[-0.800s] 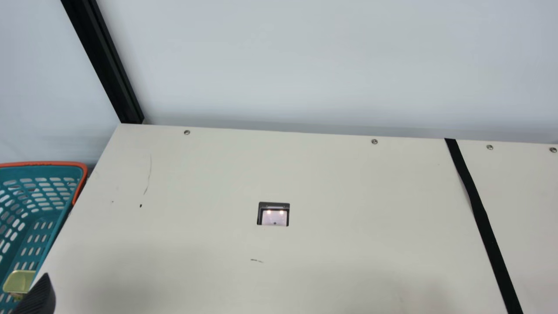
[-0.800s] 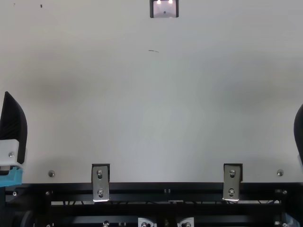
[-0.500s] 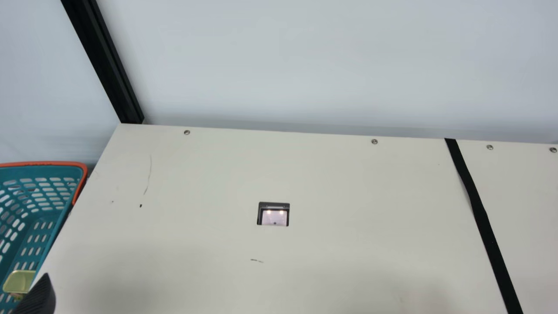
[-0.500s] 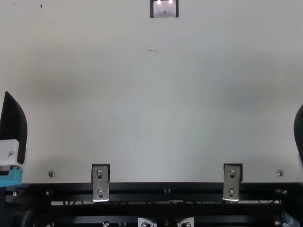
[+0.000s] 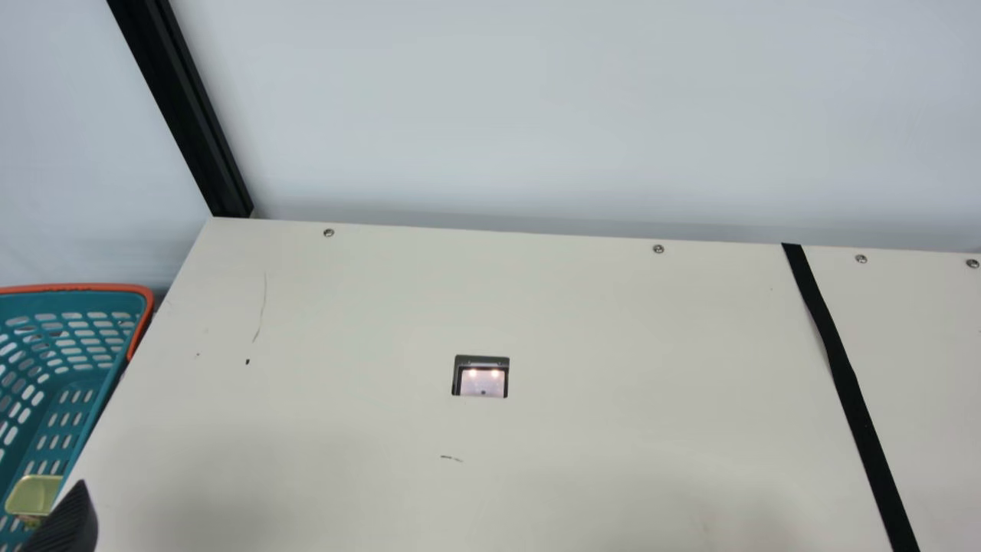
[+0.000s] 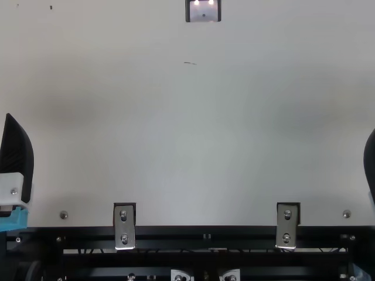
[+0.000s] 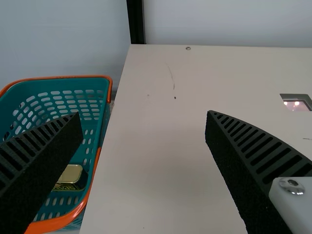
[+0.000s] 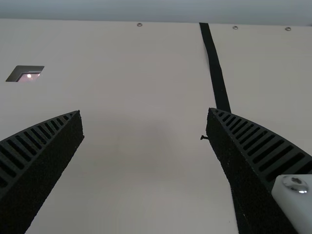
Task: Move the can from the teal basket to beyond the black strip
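Note:
My left gripper (image 5: 69,521) shows a dark fingertip at the main view's lower left corner, and one finger of it (image 6: 16,158) stands at the top view's left edge. The left gripper (image 7: 144,117) is open in its wrist view, with nothing between its fingers. The can (image 5: 34,494), with a gold lid, lies in the teal basket (image 5: 96,310); in the left wrist view, one finger partly covers the can (image 7: 72,176). My right gripper (image 6: 370,161) is at the top view's right edge; the right gripper (image 8: 145,112) is open and empty over the table. The black strip (image 5: 851,383) runs down the table's right part.
The basket stands beyond the table's left edge. A small dark-framed square (image 5: 481,377) is set in the cream table (image 5: 575,322). A black post (image 5: 184,107) rises at the far left corner, and metal brackets (image 6: 124,227) line the near edge.

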